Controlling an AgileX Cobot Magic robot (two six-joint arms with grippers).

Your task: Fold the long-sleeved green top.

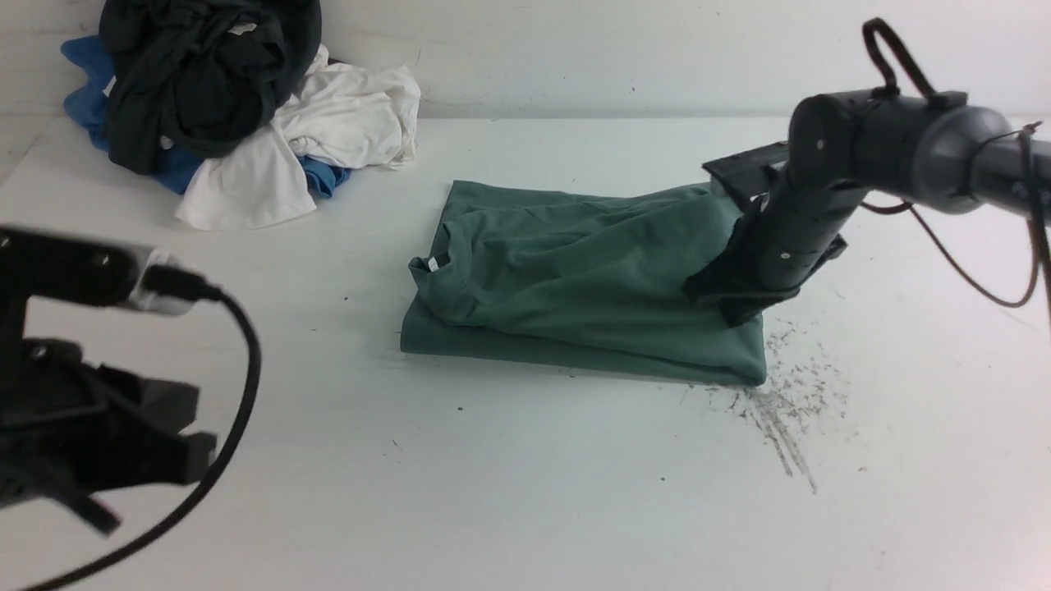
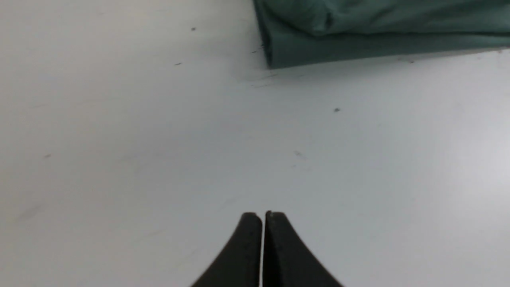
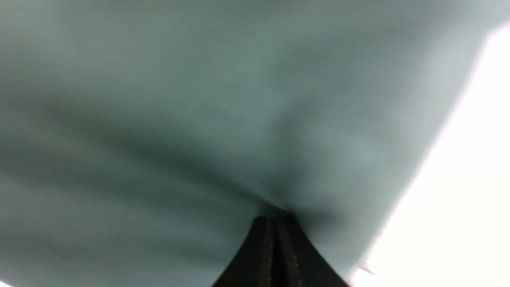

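— Nearest the front camera, what was seen?

— Blurred at the lower left, the black left gripper point(image 1: 123, 460) with its looping black cable point(image 1: 238, 386) was seen, held above the white table point(image 1: 525, 476). Farther back, the sage-green long-sleeved cotton top point(image 1: 575, 287) was laid folded into a rough rectangle at the table's middle, its small white neck tag point(image 1: 433, 263) turned to the left. The black right gripper point(image 1: 735, 304) was pressed onto the top's right end. A heap of dark, white and blue clothes point(image 1: 238, 107) was piled at the far left corner, well apart.

— And from the left wrist?

— Its jaws were seen closed together, empty, over bare table, one folded corner of the top point(image 2: 358, 36) lying beyond.

— From the right wrist?

— Blurred green fabric point(image 3: 199, 119) filled the picture; the right gripper point(image 3: 275, 223) was seen closed at a pucker of that fabric, apparently pinched.
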